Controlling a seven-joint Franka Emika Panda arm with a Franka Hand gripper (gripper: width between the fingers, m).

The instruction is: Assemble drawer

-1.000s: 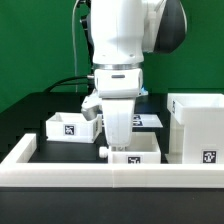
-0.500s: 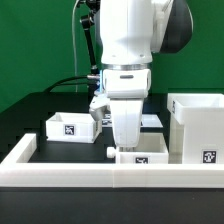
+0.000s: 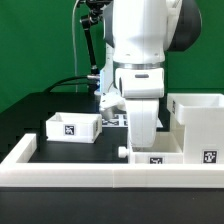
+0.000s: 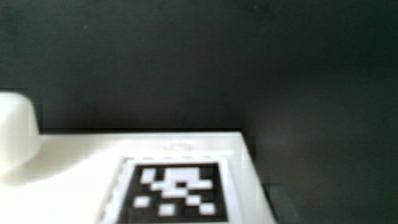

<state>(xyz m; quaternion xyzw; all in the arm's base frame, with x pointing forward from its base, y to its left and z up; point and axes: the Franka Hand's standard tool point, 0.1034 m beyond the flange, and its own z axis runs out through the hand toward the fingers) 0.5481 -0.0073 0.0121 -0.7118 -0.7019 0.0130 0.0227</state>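
Drawer tray (image 3: 165, 158): set near the border wall (image 3: 60, 168), just beside the shell (image 3: 200, 120) (tag (image 4: 178, 190) visible);
Gripper (image 3: 141, 145): clamped on it;
Second tray (image 3: 72, 127): exterior view's left.

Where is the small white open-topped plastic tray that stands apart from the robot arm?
The tray stands at the exterior view's left on the black table, behind the long white border wall, clear of the gripper.
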